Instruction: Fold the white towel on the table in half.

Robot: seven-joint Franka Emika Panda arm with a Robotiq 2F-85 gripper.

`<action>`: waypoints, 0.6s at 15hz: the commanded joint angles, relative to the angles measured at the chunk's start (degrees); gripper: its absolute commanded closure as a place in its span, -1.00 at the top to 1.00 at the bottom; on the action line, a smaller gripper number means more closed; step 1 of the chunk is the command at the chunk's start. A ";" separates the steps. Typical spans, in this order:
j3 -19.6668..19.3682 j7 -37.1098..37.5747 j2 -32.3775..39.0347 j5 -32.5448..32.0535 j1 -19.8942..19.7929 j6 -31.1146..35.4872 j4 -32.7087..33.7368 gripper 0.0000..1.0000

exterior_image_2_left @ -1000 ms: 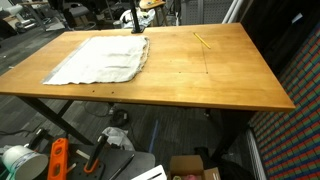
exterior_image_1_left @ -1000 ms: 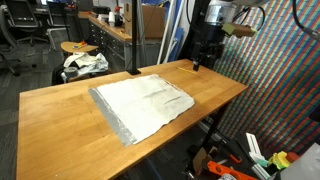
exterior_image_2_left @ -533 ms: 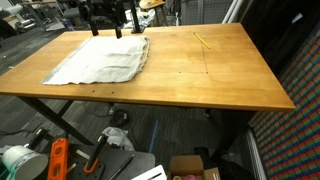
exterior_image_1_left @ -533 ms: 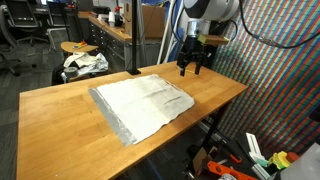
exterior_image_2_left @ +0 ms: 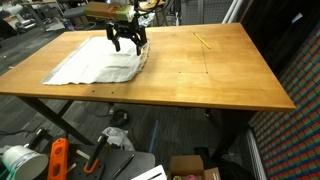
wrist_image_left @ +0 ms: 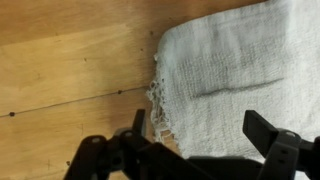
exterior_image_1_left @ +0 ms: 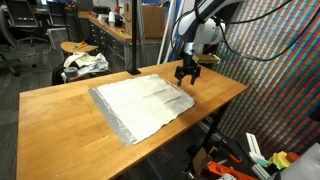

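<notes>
The white towel (exterior_image_1_left: 140,102) lies spread flat on the wooden table (exterior_image_1_left: 60,125); it shows in both exterior views (exterior_image_2_left: 95,60). My gripper (exterior_image_1_left: 186,75) hangs open just above the towel's corner nearest the table's end, also seen in an exterior view (exterior_image_2_left: 128,42). In the wrist view the towel (wrist_image_left: 240,60) fills the right side, with its frayed edge (wrist_image_left: 155,95) between my open fingers (wrist_image_left: 200,140). Nothing is held.
A thin yellow pencil-like stick (exterior_image_2_left: 203,41) lies on the table beyond the towel. A stool with crumpled cloth (exterior_image_1_left: 82,62) stands behind the table. Clutter and an open box lie in front of the table.
My arm has moved a little across the table and lowered, so the gripper now hovers over the towel's corner. The towel has not moved.
</notes>
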 commanded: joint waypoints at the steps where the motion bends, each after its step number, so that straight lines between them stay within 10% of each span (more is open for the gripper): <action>1: 0.72 -3.21 2.64 2.44 -2.39 6.30 -0.71 1.00; 9: 2.65 -5.05 6.09 2.91 -3.78 11.71 -2.71 1.00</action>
